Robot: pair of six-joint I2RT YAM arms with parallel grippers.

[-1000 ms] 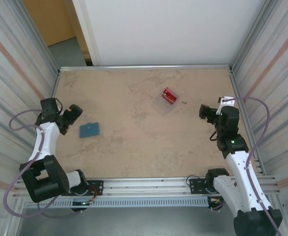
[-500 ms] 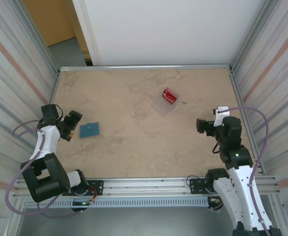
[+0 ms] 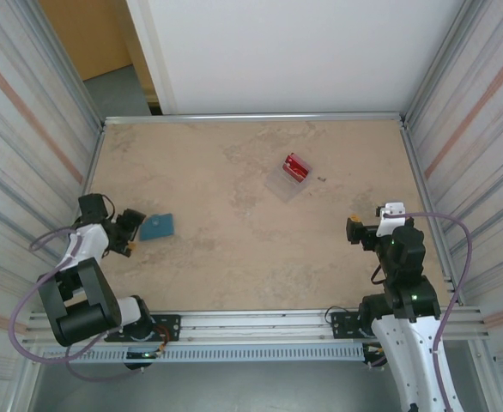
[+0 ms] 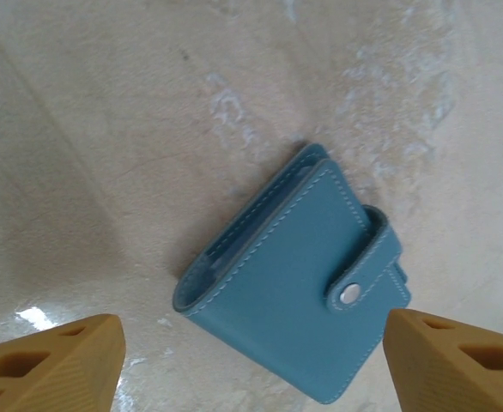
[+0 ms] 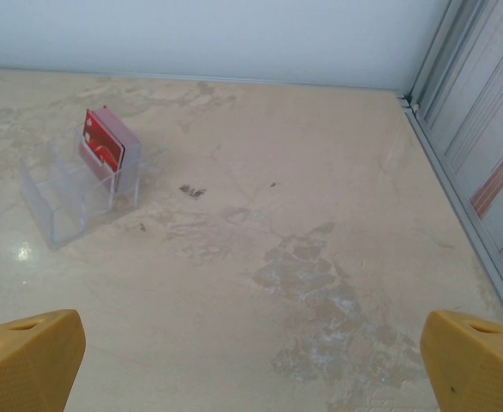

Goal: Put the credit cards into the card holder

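Observation:
The card holder (image 3: 157, 227) is a teal-blue wallet lying flat at the table's left, its tab snapped shut (image 4: 294, 296). My left gripper (image 3: 129, 230) is just left of it and low over it. In the left wrist view the left gripper (image 4: 251, 369) is open, its yellow fingertips (image 4: 54, 365) standing either side of the wallet's near corner without touching it. The credit cards (image 3: 296, 167) are red and stand upright in a clear plastic case (image 3: 282, 184) near the middle back, also seen as the cards (image 5: 104, 146). My right gripper (image 3: 355, 229) hovers open at the right over bare table (image 5: 251, 369).
The clear case (image 5: 69, 193) has an empty front slot. Metal rails and corrugated walls (image 3: 423, 172) bound the table on the left and right, with a smooth white wall at the back. Bare marbled surface (image 3: 234, 249) lies between the wallet and the case.
My left gripper has drawn toward the near edge and come down beside the wallet. My right arm has pulled back toward the near edge. Wallet and cards have not moved.

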